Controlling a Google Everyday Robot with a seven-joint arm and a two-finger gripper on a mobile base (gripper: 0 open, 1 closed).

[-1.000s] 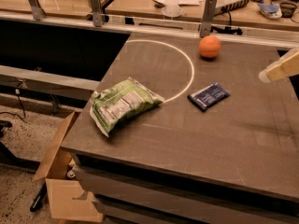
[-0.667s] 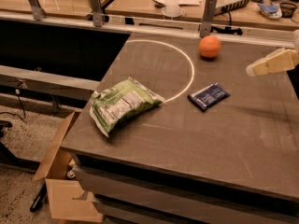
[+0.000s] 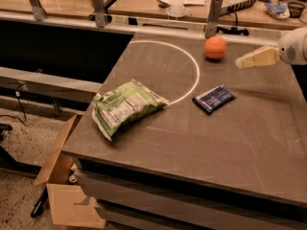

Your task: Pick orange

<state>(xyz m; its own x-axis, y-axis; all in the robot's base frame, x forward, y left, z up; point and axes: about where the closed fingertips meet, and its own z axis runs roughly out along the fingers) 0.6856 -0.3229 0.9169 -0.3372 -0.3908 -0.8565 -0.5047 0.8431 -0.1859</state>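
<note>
Camera view looks down on a dark grey tabletop (image 3: 230, 147) with a thin white arc (image 3: 193, 63) painted across its far left part. The orange (image 3: 215, 47) sits near the far edge, right of that edge's middle and just outside the arc. It rests alone on the surface, and nothing touches it. The gripper (image 3: 244, 61), cream-coloured with a white wrist behind it, reaches in from the right edge close to the far right corner. Its tip points left toward the orange and stops just beside it, with a clear gap between them. It has hold of nothing, and whether it is open or closed cannot be told from this angle. A dark blue packet (image 3: 214, 98) lies flat nearer the tabletop's middle, just outside the arc and on the near side of the orange. A green snack bag (image 3: 125, 107) lies by the left edge, one end touching the arc's lower end. An open cardboard box (image 3: 62, 195) stands on the floor below the near left corner. Beyond the far edge, a metal post (image 3: 213, 16) rises behind the orange.
</note>
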